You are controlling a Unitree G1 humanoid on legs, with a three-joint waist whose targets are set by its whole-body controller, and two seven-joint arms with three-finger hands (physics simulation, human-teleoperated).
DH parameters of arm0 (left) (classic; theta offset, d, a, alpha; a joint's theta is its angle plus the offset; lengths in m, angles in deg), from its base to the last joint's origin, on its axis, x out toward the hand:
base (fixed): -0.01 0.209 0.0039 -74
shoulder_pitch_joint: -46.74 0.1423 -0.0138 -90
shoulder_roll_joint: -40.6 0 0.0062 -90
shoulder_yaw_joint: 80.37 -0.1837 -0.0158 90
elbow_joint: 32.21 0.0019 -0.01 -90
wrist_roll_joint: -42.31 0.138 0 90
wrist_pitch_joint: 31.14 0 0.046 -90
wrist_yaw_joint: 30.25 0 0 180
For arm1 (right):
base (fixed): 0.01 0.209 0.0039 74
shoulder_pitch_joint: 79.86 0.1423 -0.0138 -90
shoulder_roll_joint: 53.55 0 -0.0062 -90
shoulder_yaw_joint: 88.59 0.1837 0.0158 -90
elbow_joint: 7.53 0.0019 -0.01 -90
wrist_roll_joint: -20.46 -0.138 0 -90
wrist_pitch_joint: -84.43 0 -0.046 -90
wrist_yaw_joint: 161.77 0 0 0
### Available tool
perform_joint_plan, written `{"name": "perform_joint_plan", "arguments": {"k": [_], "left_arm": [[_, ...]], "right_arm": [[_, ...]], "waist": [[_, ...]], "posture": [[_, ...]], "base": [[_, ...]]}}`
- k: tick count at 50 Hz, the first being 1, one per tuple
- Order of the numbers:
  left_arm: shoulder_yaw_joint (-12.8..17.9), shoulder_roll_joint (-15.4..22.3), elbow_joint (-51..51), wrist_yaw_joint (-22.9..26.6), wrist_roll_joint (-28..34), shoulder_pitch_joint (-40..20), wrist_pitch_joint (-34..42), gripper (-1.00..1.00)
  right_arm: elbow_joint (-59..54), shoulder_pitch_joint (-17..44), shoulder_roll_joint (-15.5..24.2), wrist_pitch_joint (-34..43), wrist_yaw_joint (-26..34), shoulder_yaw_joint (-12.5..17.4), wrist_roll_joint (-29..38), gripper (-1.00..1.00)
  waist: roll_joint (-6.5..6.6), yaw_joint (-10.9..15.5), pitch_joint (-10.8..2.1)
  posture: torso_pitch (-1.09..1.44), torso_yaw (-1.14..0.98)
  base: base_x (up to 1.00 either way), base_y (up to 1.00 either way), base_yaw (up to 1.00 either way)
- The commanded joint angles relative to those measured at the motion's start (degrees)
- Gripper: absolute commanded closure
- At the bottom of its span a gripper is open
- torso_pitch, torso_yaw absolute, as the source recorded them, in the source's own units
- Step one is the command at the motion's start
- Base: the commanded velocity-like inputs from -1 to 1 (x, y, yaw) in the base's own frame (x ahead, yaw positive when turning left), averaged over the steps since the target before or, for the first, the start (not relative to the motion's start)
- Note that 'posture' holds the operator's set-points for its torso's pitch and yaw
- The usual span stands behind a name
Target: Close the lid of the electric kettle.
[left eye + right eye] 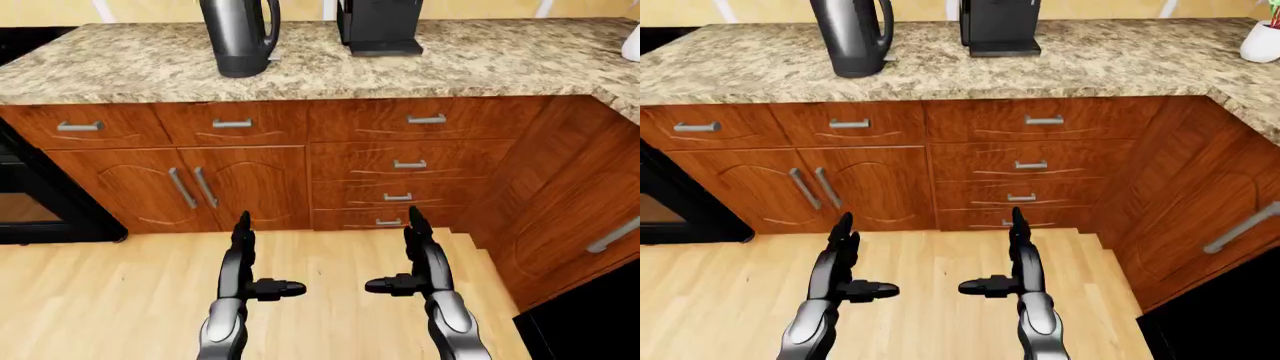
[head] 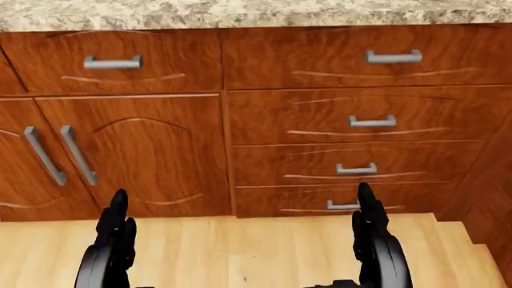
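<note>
The dark grey electric kettle (image 1: 238,37) stands on the granite counter (image 1: 470,64) at the top of the left-eye view; its top and lid are cut off by the frame edge. It also shows in the right-eye view (image 1: 852,37). My left hand (image 1: 250,262) and right hand (image 1: 408,259) are held low over the wooden floor, fingers straight and open, both empty and far below the kettle. In the head view only the fingertips of both hands show.
A black appliance (image 1: 380,28) stands on the counter right of the kettle. Wooden drawers (image 1: 425,161) and cabinet doors (image 1: 190,187) lie under the counter. A black oven (image 1: 30,195) is at the left. The counter turns a corner at right, with a white pot (image 1: 1262,41).
</note>
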Motion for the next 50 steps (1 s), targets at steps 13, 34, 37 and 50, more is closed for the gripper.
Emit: {"name": "perform_joint_plan", "arguments": {"k": [13,34,37,50], "left_arm": [[-0.25,0.07,-5.63,0.47,-0.22,-1.17,-3.71,-1.00],[7.22,3.20,-38.40,-4.19,-9.18,-10.15,28.90,-1.00],[11.37,4.58,-43.22,-6.70,-13.89,-13.66,35.42,-1.00],[24.72,16.69,-55.94,-22.00,-38.84,-22.28,50.58,-1.00]], "right_arm": [[5.44,1.28,0.17,-3.15,0.12,-0.30,0.82,-1.00],[36.70,4.07,2.35,20.61,-1.57,5.14,-6.84,-1.00],[42.24,5.28,2.86,25.81,-1.74,7.48,-8.86,-1.00],[64.08,15.81,8.37,51.16,-7.44,16.50,-19.22,-1.00]], "waist": [[-0.30,0.47,-4.48],[-0.22,0.50,-5.13],[-0.02,0.41,-5.00],[0.21,0.39,-3.67]], "posture": [[0.00,0.00],[0.00,0.00],[0.00,0.00],[0.00,0.00]], "base": [[0.00,0.00,0.00],[0.00,0.00,0.00],[0.00,0.00,0.00],[0.00,0.00,0.00]]}}
